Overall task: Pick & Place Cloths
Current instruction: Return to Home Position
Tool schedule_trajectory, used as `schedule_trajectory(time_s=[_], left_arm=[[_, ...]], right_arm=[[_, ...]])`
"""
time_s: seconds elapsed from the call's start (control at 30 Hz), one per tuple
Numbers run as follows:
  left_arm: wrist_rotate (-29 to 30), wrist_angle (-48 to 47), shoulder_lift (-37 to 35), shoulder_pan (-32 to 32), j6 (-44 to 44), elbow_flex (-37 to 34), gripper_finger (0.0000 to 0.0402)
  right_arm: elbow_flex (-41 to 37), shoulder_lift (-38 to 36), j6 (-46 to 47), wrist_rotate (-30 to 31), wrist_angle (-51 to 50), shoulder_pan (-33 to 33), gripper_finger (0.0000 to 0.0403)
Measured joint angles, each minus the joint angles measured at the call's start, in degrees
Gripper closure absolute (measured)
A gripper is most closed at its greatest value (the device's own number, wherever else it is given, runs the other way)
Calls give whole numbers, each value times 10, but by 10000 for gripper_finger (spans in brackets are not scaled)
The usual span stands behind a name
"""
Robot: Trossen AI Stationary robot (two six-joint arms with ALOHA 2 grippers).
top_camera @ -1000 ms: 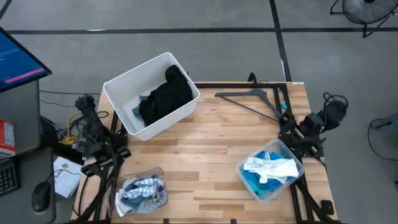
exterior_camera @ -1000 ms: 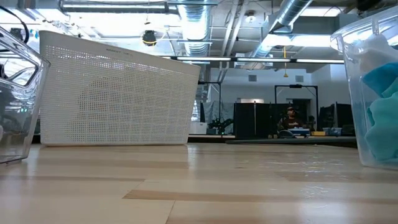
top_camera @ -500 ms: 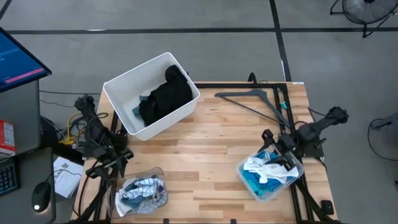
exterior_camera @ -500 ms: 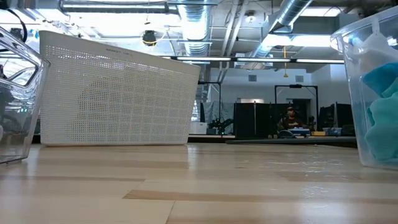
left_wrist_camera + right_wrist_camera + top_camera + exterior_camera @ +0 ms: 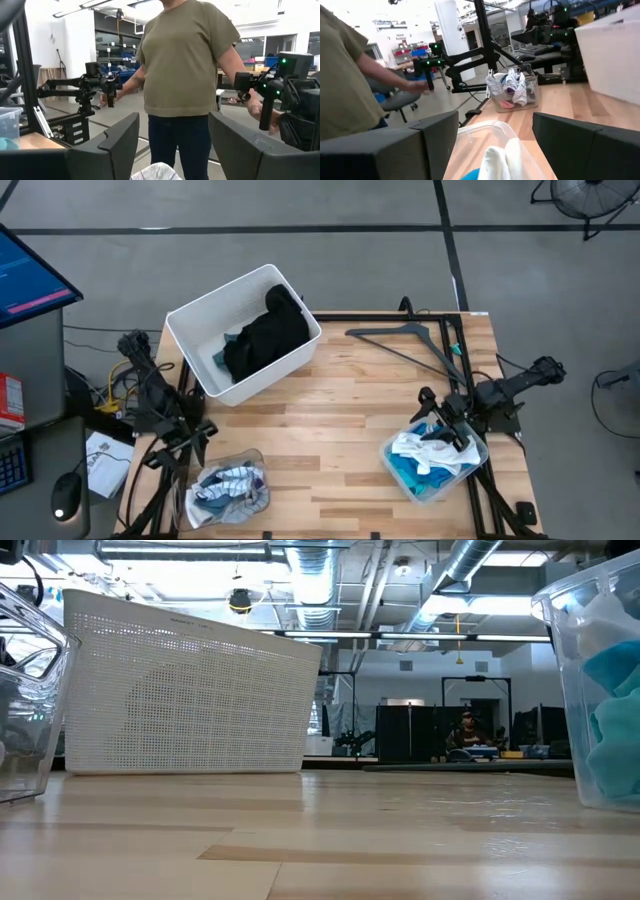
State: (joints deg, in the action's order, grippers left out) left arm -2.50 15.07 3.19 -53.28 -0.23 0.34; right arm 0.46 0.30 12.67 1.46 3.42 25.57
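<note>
A clear tub (image 5: 400, 470) at the table's right near side holds white cloth (image 5: 432, 448) on bright turquoise cloth (image 5: 412, 476). My right gripper (image 5: 440, 424) hangs open just above this tub's far rim; its wrist view shows the white cloth (image 5: 502, 159) below the fingers. A second clear tub (image 5: 252, 462) at the left near side holds white and grey cloths (image 5: 228, 483). My left gripper (image 5: 186, 442) is open at the table's left edge, beside that tub. A white bin (image 5: 190, 328) at the far left holds black cloth (image 5: 266, 332) and a teal piece (image 5: 222, 360).
A black hanger (image 5: 405, 338) lies flat at the table's far right. Bare wood lies between the bin and the two tubs. A person (image 5: 187, 75) stands beyond the table's near side, holding control handles. The low view shows the bin's wall (image 5: 190, 690) and the right tub (image 5: 585, 690).
My right gripper has swung from its place at the table's right edge toward the left and near side, and now stands over the right tub's far rim. The cloths have not moved.
</note>
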Motion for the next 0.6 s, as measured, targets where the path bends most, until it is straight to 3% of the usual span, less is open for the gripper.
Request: schedule_trajectory(time_s=[0.6], left_arm=[[0, 4, 60, 0, 0, 0, 178]], right_arm=[[0, 0, 39, 0, -1, 0, 153]])
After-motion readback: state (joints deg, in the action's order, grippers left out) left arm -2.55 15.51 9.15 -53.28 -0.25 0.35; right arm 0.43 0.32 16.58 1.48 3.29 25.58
